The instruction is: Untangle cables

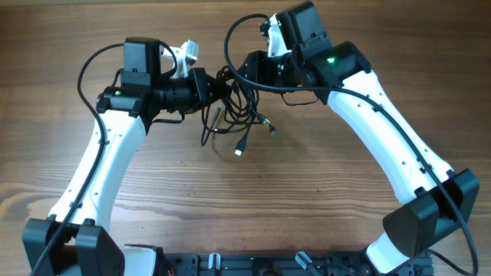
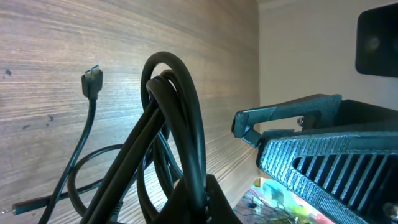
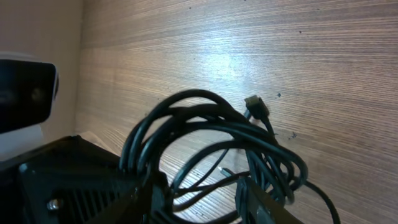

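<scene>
The cables (image 1: 232, 103) are a tangled bundle of thin black cords at the table's far middle, between my two grippers. Loose plug ends trail toward the front (image 1: 239, 150) and right (image 1: 269, 127). My left gripper (image 1: 212, 89) is shut on several strands of the cables (image 2: 186, 118), which rise in a loop from its jaws (image 2: 200, 198). One plug end (image 2: 92, 81) hangs at the left of that view. My right gripper (image 1: 247, 72) is open at the bundle's right side. Its fingers (image 3: 205, 198) are apart, with loops of the cables (image 3: 211, 127) draped over and between them.
The wooden table (image 1: 253, 207) runs wide in front of the bundle. The thick black wires of the arms arc above each wrist (image 1: 230, 38). The right gripper's finger (image 2: 286, 115) shows close by in the left wrist view. The left wrist's white camera (image 3: 25, 93) shows in the right wrist view.
</scene>
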